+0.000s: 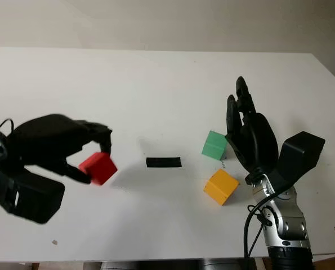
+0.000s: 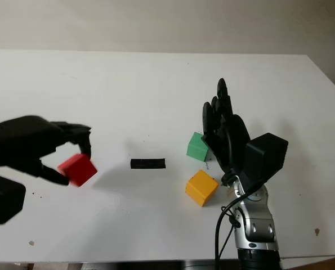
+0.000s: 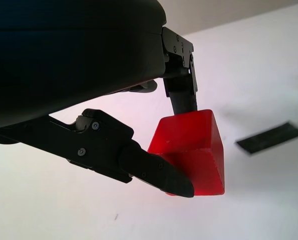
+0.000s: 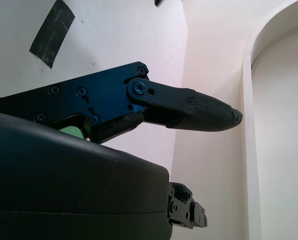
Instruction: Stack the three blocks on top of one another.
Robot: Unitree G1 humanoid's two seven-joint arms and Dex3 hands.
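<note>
**Red block held at the left, green and orange blocks beside the right hand**

The left hand [image 1: 71,149] sits at the left of the head-camera frame, slightly below mid-height, with its fingers curled around the red block [image 1: 98,167]. The block sticks out from the hand's right side, tilted, one corner pointing down and to the right, and a faint shadow on the white table [image 1: 156,84] lies to its right. In the left wrist view one black finger [image 3: 159,175] crosses under the block's lower face while another finger presses down on its upper edge, so the cube is pinched between them.

The right hand [image 1: 249,132] stands at the right of the frame, around mid-height, its arm coming up from the bottom right corner. It is open and holds nothing, fingers pointing toward the upper part of the frame. The green block [image 1: 214,145] lies on the table just to the left of this hand's palm, so near that I cannot tell whether they touch. The orange block [image 1: 221,186] lies below the green one, toward the lower right of centre, near the hand's wrist and just apart from the green block.

A short strip of black tape [image 1: 164,162] lies flat near the middle of the frame, between the red block and the green one. The three blocks lie apart, none stacked.
</note>
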